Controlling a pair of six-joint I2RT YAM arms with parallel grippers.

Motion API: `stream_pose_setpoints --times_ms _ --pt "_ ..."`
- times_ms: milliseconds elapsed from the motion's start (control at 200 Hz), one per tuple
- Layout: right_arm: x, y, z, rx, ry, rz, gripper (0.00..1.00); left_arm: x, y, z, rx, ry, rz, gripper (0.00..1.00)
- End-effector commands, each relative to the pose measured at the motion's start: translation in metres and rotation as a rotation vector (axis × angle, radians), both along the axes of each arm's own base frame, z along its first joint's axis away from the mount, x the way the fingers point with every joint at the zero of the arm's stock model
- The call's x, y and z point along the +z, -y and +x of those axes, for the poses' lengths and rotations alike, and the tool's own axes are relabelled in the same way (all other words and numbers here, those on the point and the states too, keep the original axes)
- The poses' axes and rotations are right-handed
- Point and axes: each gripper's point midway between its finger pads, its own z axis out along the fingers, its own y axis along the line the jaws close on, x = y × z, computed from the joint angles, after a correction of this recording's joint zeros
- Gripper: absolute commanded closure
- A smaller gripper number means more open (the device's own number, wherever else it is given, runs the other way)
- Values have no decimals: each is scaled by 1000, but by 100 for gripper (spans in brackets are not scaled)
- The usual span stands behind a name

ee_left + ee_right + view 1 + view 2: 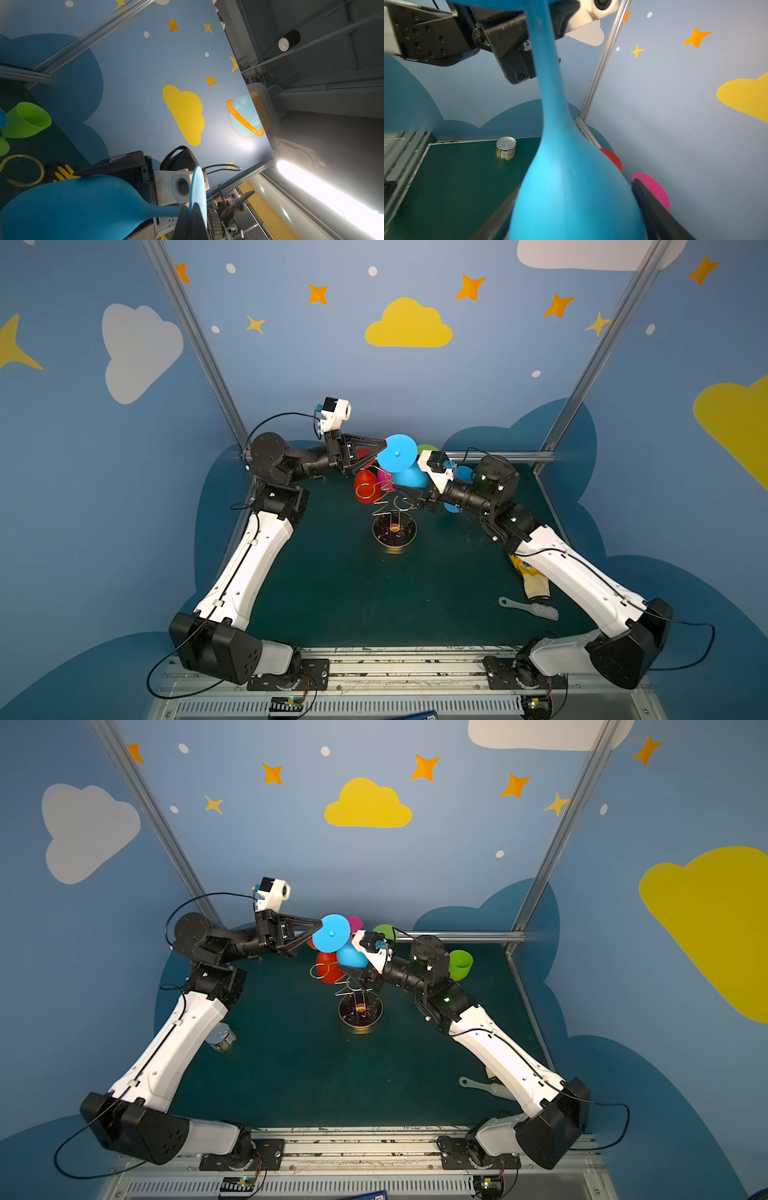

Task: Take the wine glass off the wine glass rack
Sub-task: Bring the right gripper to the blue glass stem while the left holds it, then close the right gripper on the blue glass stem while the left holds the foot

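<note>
Blue wine glass [405, 466], lifted above the wine glass rack [394, 512], sits pinched at its foot by the left gripper [383, 446] and bracketed at its bowl by the right gripper [575, 209], whose grip cannot be told.

My two top views look down from the near side over the whole counter [374, 593], while both wrist cameras sit close on the blue wine glass [566, 187].

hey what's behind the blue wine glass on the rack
Behind the blue wine glass, red and pink glasses hang on the wine glass rack. The blue glass covers most of the pink one and the rack's upper post.
</note>
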Motion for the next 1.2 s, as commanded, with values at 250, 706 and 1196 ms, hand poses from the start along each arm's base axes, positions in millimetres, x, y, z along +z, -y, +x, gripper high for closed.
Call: stream_pose_setpoints --times_ms 250,706,1196 --pt "3 56 -24 -190 -235 -17 67 -26 -3 39 186 148 82 39" --pt "-41 92 -27 -349 -500 -208 72 -69 -6 33 633 1163 474 40" --pt "-49 63 -17 -257 -580 -270 76 -77 21 24 651 1563 548 46"
